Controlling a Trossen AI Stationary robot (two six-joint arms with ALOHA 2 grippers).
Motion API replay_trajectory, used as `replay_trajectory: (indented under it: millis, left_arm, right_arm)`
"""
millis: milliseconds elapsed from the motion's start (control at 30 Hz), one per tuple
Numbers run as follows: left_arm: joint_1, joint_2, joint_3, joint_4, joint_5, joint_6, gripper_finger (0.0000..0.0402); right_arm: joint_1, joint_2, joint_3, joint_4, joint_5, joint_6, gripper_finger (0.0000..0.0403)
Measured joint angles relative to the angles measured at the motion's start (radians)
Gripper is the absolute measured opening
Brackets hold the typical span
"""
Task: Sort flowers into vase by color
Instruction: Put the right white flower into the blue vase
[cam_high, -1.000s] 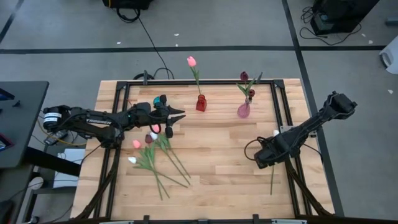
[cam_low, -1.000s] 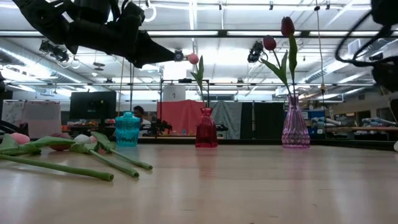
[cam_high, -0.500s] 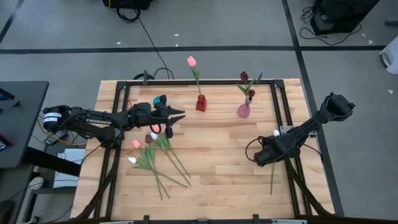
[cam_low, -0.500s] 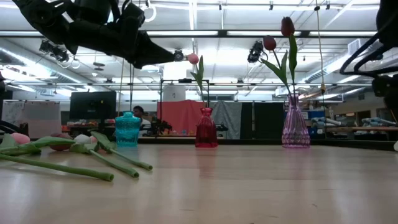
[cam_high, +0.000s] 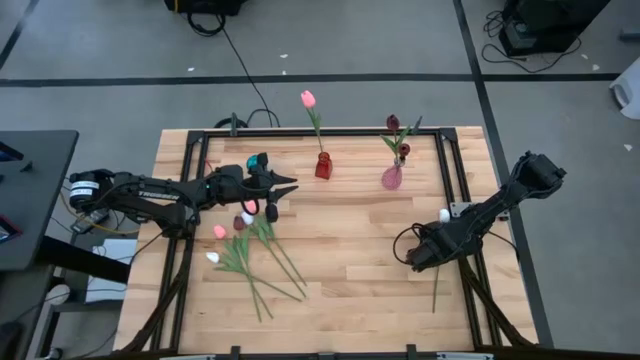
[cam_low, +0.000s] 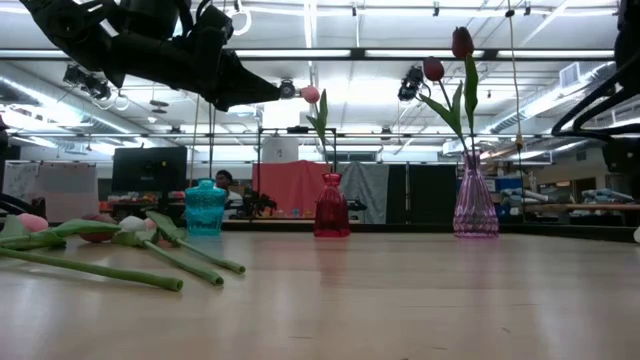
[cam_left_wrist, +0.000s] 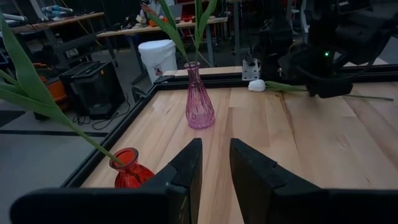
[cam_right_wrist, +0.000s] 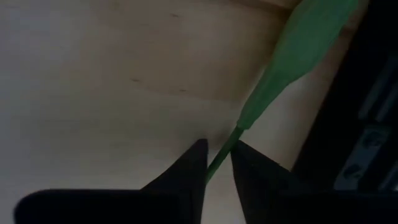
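Note:
A white flower (cam_high: 444, 215) lies on the table near the right edge, its stem (cam_right_wrist: 252, 115) running toward the near edge. My right gripper (cam_right_wrist: 219, 152) points down over the stem, its fingers standing narrowly apart on either side of it. My left gripper (cam_left_wrist: 214, 158) hovers open and empty at the far left, near a teal vase (cam_high: 258, 160). A red vase (cam_high: 323, 166) holds a pink flower. A pink vase (cam_high: 392, 178) holds maroon flowers. Several loose flowers (cam_high: 245, 245) lie on the table at the left. My right gripper comes from above with one finger (cam_right_wrist: 186, 165) on each side of the white flower's thin stem (cam_right_wrist: 224, 149), below the leaf. The fingers lie across the stem. Whether they touch it, I cannot tell. The flower lies flat on the table.
A black frame rail (cam_high: 462, 230) runs along the table's right edge, close beside the white flower and my right gripper. The three vases stand in a row along the far side. Bare wood (cam_high: 350, 250) lies between the flower pile and the right arm.
My right gripper has sunk toward the table onto the white flower's stem and has turned a little. The flower lies about where it was.

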Motion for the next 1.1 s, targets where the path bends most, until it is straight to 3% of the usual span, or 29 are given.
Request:
replay_trajectory:
  millis: [200,400,533,700,800,967,1100]
  left_arm:
    - [0.000,0.000,0.000,0.001,0.000,0.000,0.0088]
    - [0.000,0.000,0.000,0.000,0.000,0.000,0.0088]
    - [0.000,0.000,0.000,-0.001,0.034,-0.005,0.0088]
    - [0.000,0.000,-0.005,0.019,0.229,-0.009,0.0088]
    - [-0.001,-0.001,-0.065,0.164,0.329,-0.051,0.0088]
    - [0.010,-0.003,-0.200,0.453,0.249,-0.098,0.0088]
    - [0.028,-0.020,-0.251,0.495,0.186,-0.105,0.0088]
  right_arm:
    - [0.004,-0.010,-0.012,0.042,-0.015,-0.011,0.0014]
    - [0.007,-0.045,0.051,0.028,-0.007,-0.043,0.0013]
    - [0.007,-0.047,0.116,0.065,0.124,-0.142,0.0005]
    - [0.006,-0.048,0.176,0.223,0.330,-0.357,0.0006]
    - [-0.010,-0.049,0.187,0.342,0.425,-0.512,0.0006]
    - [-0.084,-0.043,0.187,0.449,0.518,-0.704,0.0006]
    - [-0.178,-0.043,0.187,0.532,0.542,-0.882,0.0006]
